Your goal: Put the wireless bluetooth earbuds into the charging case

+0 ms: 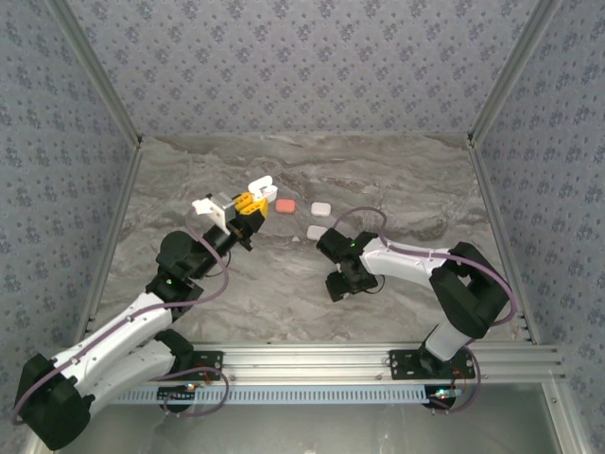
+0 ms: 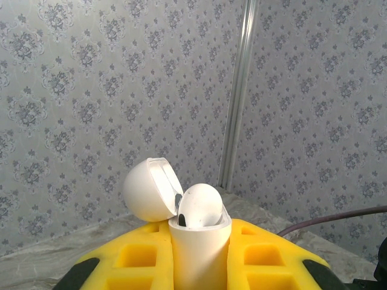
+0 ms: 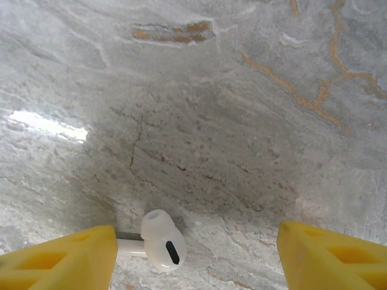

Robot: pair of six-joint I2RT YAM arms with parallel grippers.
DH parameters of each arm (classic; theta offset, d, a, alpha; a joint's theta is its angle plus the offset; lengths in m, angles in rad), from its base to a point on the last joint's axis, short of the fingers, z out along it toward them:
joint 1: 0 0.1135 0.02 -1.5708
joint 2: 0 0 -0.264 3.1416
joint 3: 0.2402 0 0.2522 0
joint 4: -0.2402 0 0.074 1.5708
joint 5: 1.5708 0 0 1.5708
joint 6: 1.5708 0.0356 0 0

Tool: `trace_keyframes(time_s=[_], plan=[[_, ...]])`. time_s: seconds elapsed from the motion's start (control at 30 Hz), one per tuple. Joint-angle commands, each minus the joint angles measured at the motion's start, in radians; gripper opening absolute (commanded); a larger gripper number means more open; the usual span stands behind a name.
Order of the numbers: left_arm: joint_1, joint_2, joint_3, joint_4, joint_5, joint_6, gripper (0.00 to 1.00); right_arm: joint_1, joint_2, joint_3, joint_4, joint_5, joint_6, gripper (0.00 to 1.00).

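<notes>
The left hand (image 1: 249, 202) sits just left of centre in the overhead view. Its yellow fingers (image 2: 136, 260) are pinching the white charging case (image 2: 199, 251) by its lower body, and the case stands upright. The lid (image 2: 151, 190) is flipped open and leans off to the left. 1 white earbud (image 2: 201, 205) sits in the case's mouth, its rounded head poking above the rim.

Over to the right hand (image 3: 196, 251): it points down at the marble bench (image 3: 242, 121), fingers spread wide into the 2 lower corners of its wrist view. A loose earbud (image 3: 162, 246) lies flat on the bench between them, much nearer the finger at lower left, its stem reaching to that finger's edge.

Overhead again, a pink case (image 1: 285, 205) and 2 white cases (image 1: 320, 208) (image 1: 317, 231) lie on the bench, just right of the held case.
</notes>
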Motion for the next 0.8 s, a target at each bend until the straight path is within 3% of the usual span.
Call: trace_keyframes(time_s=[0.0,0.43,0.77], plan=[[-0.002,-0.014,0.015,0.021,-0.014,-0.001,0.0,0.009,-0.01,-0.017,-0.046,0.006,0.027,0.71],[-0.003,-0.011,0.016,0.013,-0.017,0.001,0.0,0.008,-0.046,-0.016,-0.091,0.011,0.019,0.54],[-0.004,-0.011,0.016,0.01,-0.018,0.002,0.0,-0.015,-0.062,0.019,-0.029,-0.054,0.004,0.56]])
